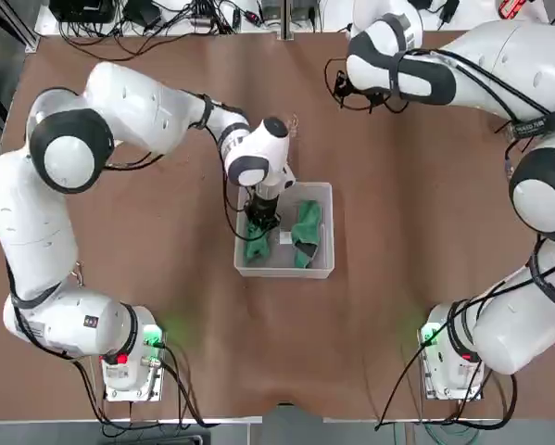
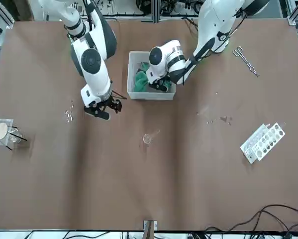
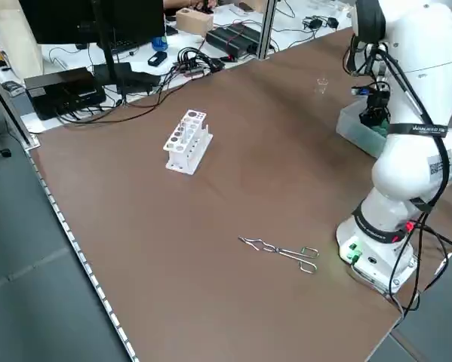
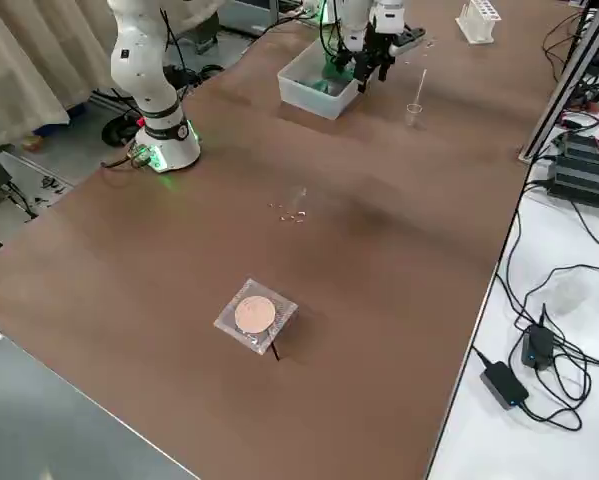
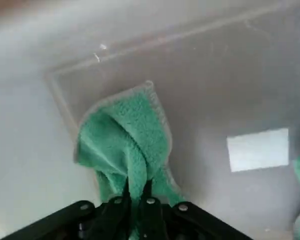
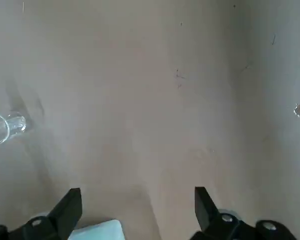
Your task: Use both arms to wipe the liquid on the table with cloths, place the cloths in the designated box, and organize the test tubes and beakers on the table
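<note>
My left gripper [image 1: 261, 221] reaches down into the designated box [image 1: 320, 269] and is shut on a green cloth [image 5: 129, 135], which hangs from its fingertips [image 5: 151, 192] over the box floor near the white square mark [image 5: 258, 149]. A second green cloth [image 1: 307, 232] lies in the same box. My right gripper [image 2: 106, 108] hovers open over bare table beyond the box, holding nothing. A clear test tube [image 2: 148, 138] lies on the table past it. Far off near a table corner stands a wire gauze on its stand.
A white rack with round holes [image 2: 263, 142] stands towards the far side on my left. Metal tongs [image 2: 246, 57] lie near my left arm's base. Small droplets [image 2: 69, 112] glisten by the right gripper, and more marks [image 2: 219, 119] show mid-table.
</note>
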Robot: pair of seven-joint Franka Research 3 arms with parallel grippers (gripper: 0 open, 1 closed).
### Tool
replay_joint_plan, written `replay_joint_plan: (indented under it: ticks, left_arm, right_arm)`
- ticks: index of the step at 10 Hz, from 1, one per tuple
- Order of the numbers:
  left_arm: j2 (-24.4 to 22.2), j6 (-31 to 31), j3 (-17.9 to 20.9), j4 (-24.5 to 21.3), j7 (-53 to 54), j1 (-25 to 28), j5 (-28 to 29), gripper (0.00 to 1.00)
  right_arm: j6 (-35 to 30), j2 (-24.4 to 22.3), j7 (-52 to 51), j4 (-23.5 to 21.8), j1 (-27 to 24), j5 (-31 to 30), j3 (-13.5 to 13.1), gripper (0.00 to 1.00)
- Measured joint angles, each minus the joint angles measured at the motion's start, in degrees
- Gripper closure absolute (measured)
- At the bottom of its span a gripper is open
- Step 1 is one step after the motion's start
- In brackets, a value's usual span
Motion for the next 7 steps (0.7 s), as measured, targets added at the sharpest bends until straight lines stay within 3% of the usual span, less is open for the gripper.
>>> replay_joint_plan:
  ticks: [4, 6, 7]
  left_arm:
    - [-6.13, -17.17, 0.07, 14.45, 0.39, 1.91, -0.03, 0.93]
    - [-7.46, -23.18, 1.18, 20.28, 2.88, 4.99, -0.13, 0.93]
    - [-8.43, -24.08, 4.11, 21.16, 3.64, 5.7, -0.3, 0.93]
  right_arm:
    - [-0.07, 0.01, -0.52, -0.01, 0.24, 0.07, 0.79, 0.0]
    - [-0.74, 0.01, 0.9, -0.15, 4.33, 0.12, 1.56, 0.0]
    - [-1.12, 0.02, 3.88, -0.34, 6.95, 0.15, 1.67, 0.0]
